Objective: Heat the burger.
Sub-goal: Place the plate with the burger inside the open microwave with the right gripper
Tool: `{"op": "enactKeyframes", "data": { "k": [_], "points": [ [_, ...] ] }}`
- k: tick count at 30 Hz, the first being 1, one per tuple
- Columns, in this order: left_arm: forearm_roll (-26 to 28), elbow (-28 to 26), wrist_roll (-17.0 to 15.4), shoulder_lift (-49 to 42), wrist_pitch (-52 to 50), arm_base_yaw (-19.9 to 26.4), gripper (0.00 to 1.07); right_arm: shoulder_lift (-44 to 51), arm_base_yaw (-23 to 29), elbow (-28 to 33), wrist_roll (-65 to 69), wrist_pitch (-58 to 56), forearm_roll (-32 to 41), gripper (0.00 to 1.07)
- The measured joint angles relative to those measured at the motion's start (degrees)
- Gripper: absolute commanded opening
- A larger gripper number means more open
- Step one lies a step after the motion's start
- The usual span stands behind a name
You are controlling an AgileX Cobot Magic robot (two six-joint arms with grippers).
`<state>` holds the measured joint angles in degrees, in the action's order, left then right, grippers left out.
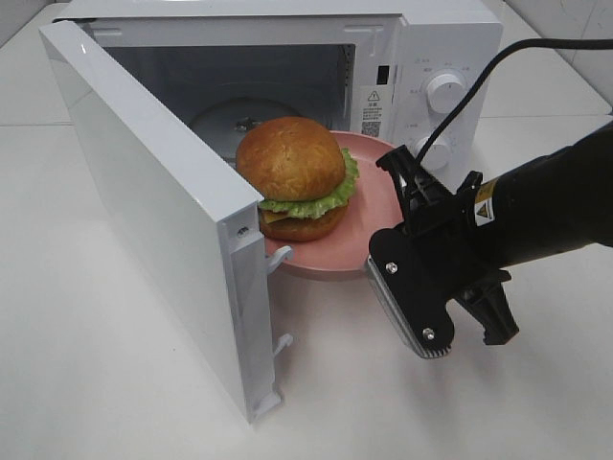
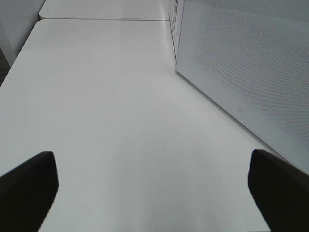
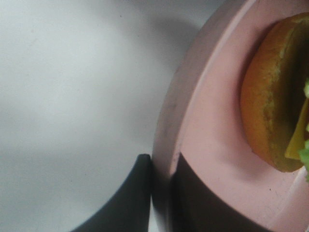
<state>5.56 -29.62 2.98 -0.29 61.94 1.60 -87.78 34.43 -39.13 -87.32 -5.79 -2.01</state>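
The burger [image 1: 292, 177], with its golden bun, green lettuce and yellow cheese, sits on a pink plate [image 1: 369, 206] at the mouth of the open microwave [image 1: 412, 48]. My right gripper [image 1: 381, 257] is shut on the plate's near rim and holds it just above the table. In the right wrist view the right gripper [image 3: 161, 164] has one finger under the plate rim [image 3: 193, 121] and one over it, with the burger [image 3: 270, 106] beyond. My left gripper [image 2: 154, 188] stands open over bare table beside the door and holds nothing. It is outside the high view.
The microwave door [image 1: 153, 192] swings wide open toward the front left, and its outer face [image 2: 241, 72] shows in the left wrist view. A glass turntable [image 1: 230, 120] lies inside the cavity. Two knobs [image 1: 445, 91] are on the right panel. White table [image 1: 115, 383] surrounds everything.
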Motion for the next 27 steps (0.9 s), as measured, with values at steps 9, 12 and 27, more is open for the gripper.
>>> {"op": "enactKeyframes", "data": {
  "k": [9,12,27],
  "points": [
    [0.0,0.0,0.0,0.0,0.0,0.0,1.0,-3.5,0.0,-3.27,-2.58,0.17,3.27,0.0],
    [0.0,0.0,0.0,0.0,0.0,0.0,1.0,-4.7,0.0,-4.76,-3.15,-0.17,3.72,0.0],
    [0.0,0.0,0.0,0.0,0.0,0.0,1.0,-7.39,0.0,-10.83,-3.38,-0.23,3.84,0.0]
  ]
}}
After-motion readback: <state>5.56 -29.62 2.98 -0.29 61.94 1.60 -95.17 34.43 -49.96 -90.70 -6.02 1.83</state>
